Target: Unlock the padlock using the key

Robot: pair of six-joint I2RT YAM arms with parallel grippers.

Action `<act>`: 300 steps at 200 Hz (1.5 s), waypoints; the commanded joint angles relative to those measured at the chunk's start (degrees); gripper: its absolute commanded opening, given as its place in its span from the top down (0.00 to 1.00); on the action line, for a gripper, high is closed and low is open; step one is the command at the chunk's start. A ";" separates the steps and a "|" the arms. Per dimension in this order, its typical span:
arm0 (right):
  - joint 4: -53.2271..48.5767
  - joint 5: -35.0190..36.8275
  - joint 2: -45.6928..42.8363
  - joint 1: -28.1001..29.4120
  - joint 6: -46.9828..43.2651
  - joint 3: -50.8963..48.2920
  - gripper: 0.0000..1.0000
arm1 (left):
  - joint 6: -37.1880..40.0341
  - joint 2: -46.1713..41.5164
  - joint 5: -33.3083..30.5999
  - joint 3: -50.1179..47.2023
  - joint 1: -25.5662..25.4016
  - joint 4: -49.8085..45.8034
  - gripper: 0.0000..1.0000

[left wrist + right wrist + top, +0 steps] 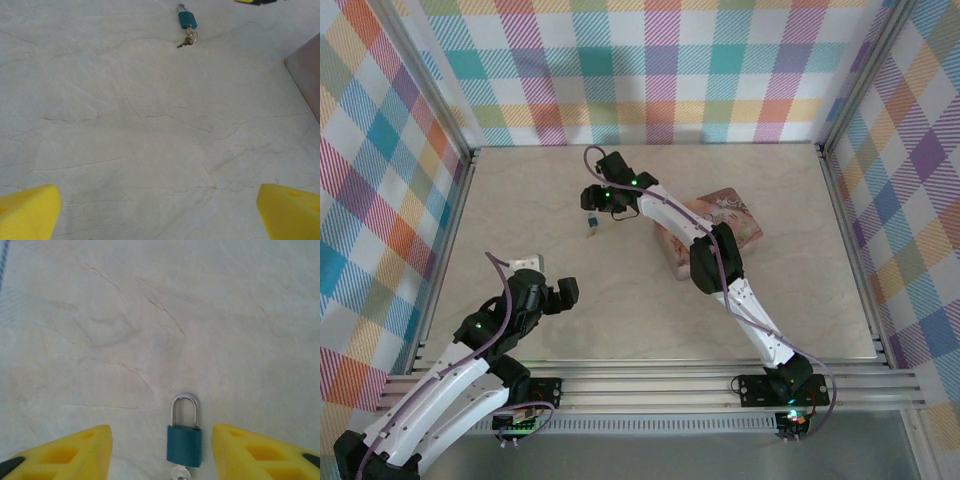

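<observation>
The padlock (184, 445) is small, with a blue body and a silver shackle, and lies flat on the pale table. A key (179, 473) sticks out of its bottom end. My right gripper (161, 432) is open just above it, with the lock's body lying between the yellow fingers (80, 450) and touching neither. From above, the padlock (591, 225) lies just below the right gripper (593, 200). My left gripper (560, 292) hovers open near the front left with nothing in it. In the left wrist view the padlock (187, 20) and key (186, 41) lie far ahead of the left gripper (160, 200).
A pink illustrated box (725, 225) lies right of the padlock, partly under the right arm; its edge (307, 75) shows in the left wrist view. Metal rails and checked walls bound the table (620, 320).
</observation>
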 commanded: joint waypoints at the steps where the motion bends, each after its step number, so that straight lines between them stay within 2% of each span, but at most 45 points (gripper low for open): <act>1: -1.51 -2.09 -5.22 0.76 -3.53 1.60 0.39 | 1.78 -0.15 0.76 -0.17 0.55 1.76 0.00; 31: -5.42 -0.56 -12.58 0.46 -8.63 -1.52 0.21 | 4.82 0.45 -0.07 2.09 0.50 2.92 0.00; 52: -7.07 -0.09 -19.55 -1.18 -10.08 -8.36 0.08 | 7.81 2.03 -0.98 3.40 0.50 4.42 0.00; 66: -6.57 0.54 -24.72 -2.46 -10.62 -14.67 0.00 | 7.37 3.57 -4.69 4.98 0.51 4.31 0.00; 93: 0.99 4.69 -38.97 -4.84 -12.51 -34.58 0.00 | 11.74 4.08 -8.06 5.15 0.50 9.37 0.00; 120: 10.64 12.46 -54.27 -8.28 -13.45 -56.33 0.00 | 22.44 5.46 -8.34 2.31 0.50 20.26 0.00; 143: 15.42 19.47 -65.87 -12.56 -15.32 -72.49 0.00 | 27.80 9.29 -11.63 0.69 0.59 26.43 0.00; 160: 17.89 21.75 -73.33 -17.26 -16.49 -82.86 0.00 | 32.51 13.84 -14.12 -0.72 1.00 31.57 0.00; 173: 18.77 21.50 -76.85 -20.85 -16.90 -87.99 0.00 | 33.46 18.47 -15.29 -1.19 2.41 35.48 0.00; 191: 21.59 22.05 -81.29 -24.96 -19.77 -95.09 0.00 | 31.61 25.92 -13.02 -0.51 5.03 39.86 0.00; 226: 37.34 22.12 -90.26 -31.03 -27.14 -111.41 0.00 | 31.11 37.96 -11.88 0.87 8.79 47.66 0.00; 257: 49.30 17.71 -93.20 -37.56 -26.64 -122.25 0.00 | 30.39 42.45 -8.28 0.48 13.95 51.87 0.00; 283: 60.72 17.90 -93.58 -38.49 -26.43 -128.75 0.00 | 29.55 43.74 -6.34 -1.59 17.61 56.56 0.00; 300: 67.47 17.80 -91.78 -38.53 -27.36 -131.18 0.00 | 28.80 43.28 -3.70 -4.55 19.26 64.12 0.00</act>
